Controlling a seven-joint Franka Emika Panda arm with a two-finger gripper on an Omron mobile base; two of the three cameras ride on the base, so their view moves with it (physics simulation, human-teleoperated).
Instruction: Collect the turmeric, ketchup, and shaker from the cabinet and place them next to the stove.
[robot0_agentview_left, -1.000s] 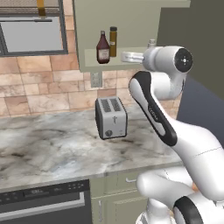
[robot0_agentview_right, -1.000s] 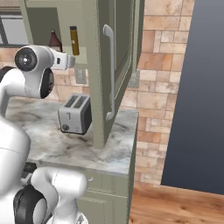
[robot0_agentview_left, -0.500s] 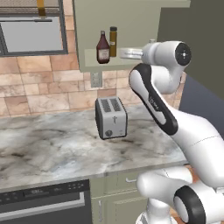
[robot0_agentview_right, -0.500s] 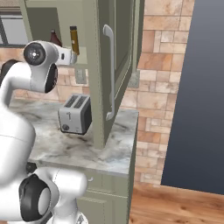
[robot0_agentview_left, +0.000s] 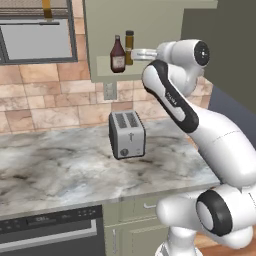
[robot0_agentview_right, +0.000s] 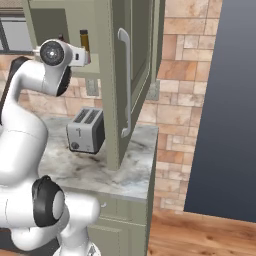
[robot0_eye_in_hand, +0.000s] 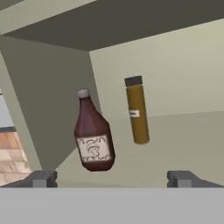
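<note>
Two bottles stood on the cabinet (robot0_agentview_left: 102, 45) shelf.
Gripper (robot0_eye_in_hand: 112, 178) jaws were wide apart, empty, facing ketchup (robot0_eye_in_hand: 92, 133) and turmeric (robot0_eye_in_hand: 138, 111).

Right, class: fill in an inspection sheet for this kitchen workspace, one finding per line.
Surface: marble counter, bare around the toaster.
Job's things: ketchup and turmeric upright, apart, on the cabinet shelf; shaker not made out.
Clutter: toaster on the counter below the cabinet.
End effector: end effector open, at the shelf, holding nothing.
Cables: nothing seen.
Surroundings: stone-tile wall, open cabinet door.
</note>
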